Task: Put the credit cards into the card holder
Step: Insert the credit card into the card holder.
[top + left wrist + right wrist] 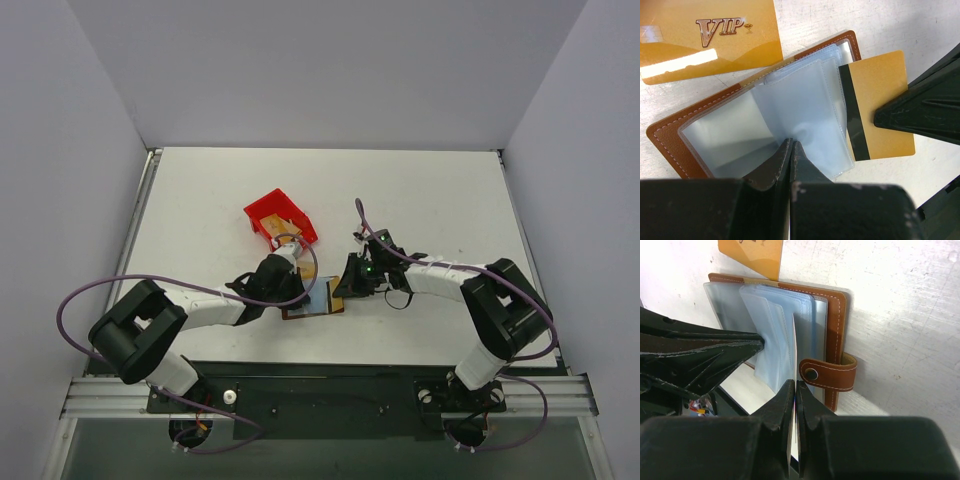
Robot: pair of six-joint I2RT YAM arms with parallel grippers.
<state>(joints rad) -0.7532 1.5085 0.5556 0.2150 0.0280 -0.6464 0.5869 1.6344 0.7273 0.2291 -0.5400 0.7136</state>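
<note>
Top view: the card holder is lying open on the table, a red bin standing just beyond it. Left wrist: the left gripper is pinching one clear sleeve, nearly closed; a VIP card is lying beside the holder, the striped card reaching over its right edge. Right wrist: the right gripper is clamping the striped card edge-on
</note>
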